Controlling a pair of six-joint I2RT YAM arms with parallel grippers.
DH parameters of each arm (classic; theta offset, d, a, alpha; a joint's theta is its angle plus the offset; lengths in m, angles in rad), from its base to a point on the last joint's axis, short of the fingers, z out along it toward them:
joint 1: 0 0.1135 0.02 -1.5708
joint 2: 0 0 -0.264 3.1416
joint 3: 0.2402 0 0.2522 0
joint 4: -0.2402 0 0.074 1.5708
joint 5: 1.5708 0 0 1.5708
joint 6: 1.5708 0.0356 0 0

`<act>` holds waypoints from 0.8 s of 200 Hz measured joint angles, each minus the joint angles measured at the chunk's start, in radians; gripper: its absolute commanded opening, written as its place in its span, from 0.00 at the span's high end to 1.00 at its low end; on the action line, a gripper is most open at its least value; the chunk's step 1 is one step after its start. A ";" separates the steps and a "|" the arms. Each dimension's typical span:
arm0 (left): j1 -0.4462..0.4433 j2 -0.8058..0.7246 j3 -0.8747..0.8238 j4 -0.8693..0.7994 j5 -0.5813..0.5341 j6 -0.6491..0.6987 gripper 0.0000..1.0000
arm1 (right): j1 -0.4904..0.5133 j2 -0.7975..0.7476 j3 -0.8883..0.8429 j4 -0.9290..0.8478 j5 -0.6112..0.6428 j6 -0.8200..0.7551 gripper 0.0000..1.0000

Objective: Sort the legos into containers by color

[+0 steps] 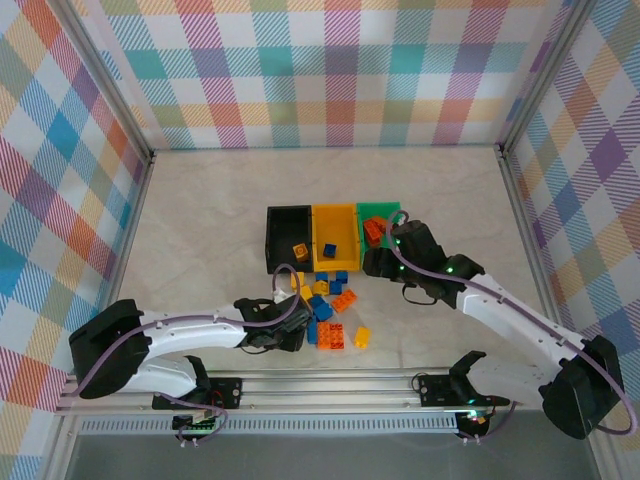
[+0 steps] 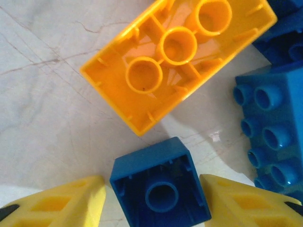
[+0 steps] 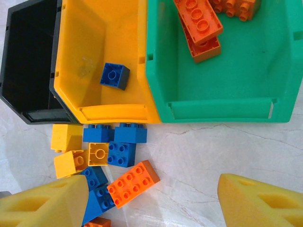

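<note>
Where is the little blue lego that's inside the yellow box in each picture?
Top external: blue lego in the yellow bin, towards its front wall.
Right wrist: blue lego upper left, on that bin's floor.
Left wrist: aimed at other loose legos.
Shared landmark: the yellow bin.

I'm working in a robotics lab test cell, not a lived-in room. A marble-look counter is boxed in by plaid-printed backdrop walls on bare metal corner posts. My left arm and right arm are bolted to an aluminium rail along the near edge.
</note>
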 measured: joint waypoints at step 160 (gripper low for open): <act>0.118 -0.026 0.311 -0.103 -0.039 0.094 0.74 | 0.000 -0.054 -0.075 -0.012 0.018 0.026 0.27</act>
